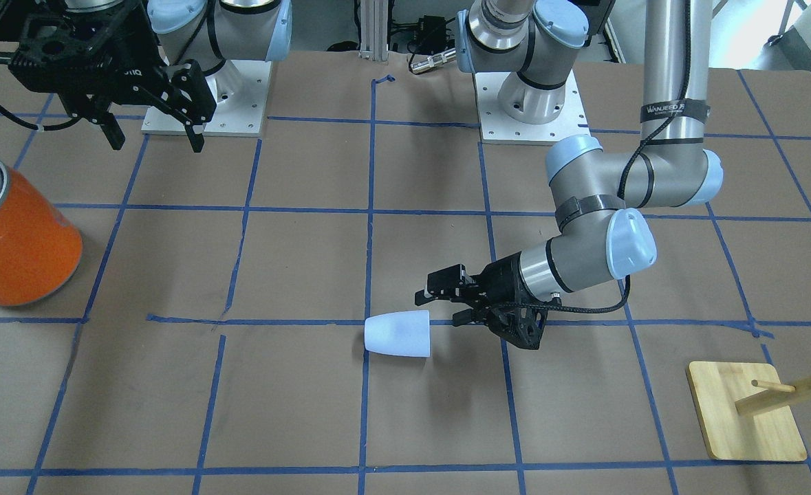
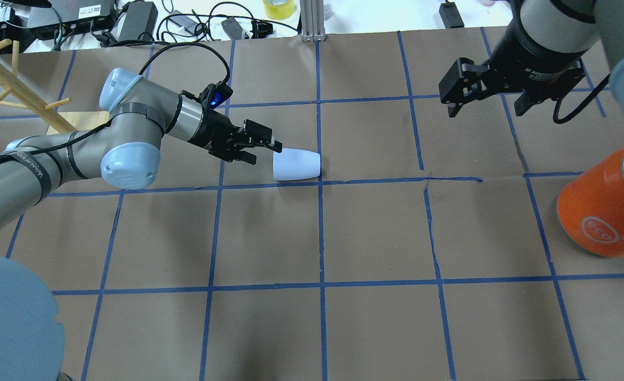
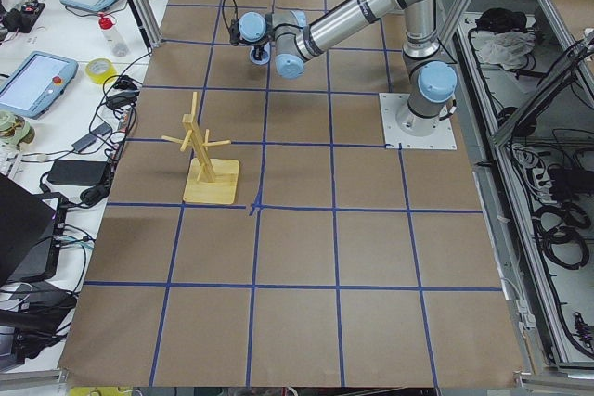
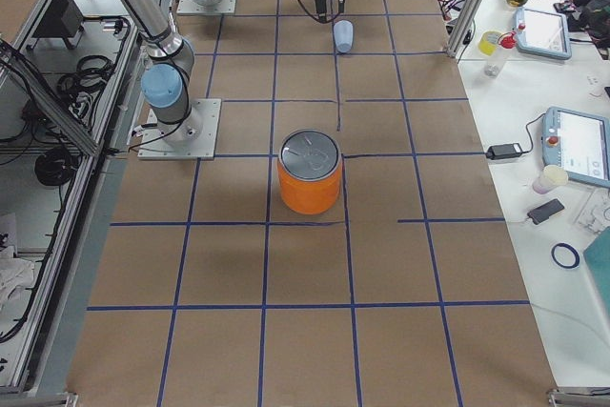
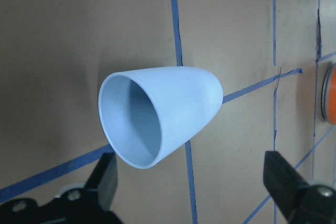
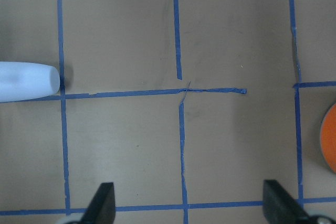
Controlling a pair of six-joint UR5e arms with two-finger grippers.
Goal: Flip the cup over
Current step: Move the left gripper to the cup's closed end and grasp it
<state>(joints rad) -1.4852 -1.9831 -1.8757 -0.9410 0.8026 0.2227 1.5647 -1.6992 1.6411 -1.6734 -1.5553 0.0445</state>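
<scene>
Poised to grasp, left gripper (image 2: 263, 152) open-fingered at the mouth of the cup (image 2: 297, 165) lying sideways mid-table (image 2: 375, 238), right gripper (image 2: 485, 108) spread, idle; next, likely pinch the rim and tip upright.

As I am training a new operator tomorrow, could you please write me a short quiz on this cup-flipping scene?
1. True or false: the cup stands upright on its base.
2. Short answer: are the fingers of the right gripper open or shut?
3. Multiple choice: the cup's open mouth faces A) the left gripper, B) the right gripper, C) straight up.

Key
1. False: it lies on its side on the table.
2. Open, holding nothing, well away from the cup.
3. A: the wide rim points at the open fingers close beside it.
</scene>
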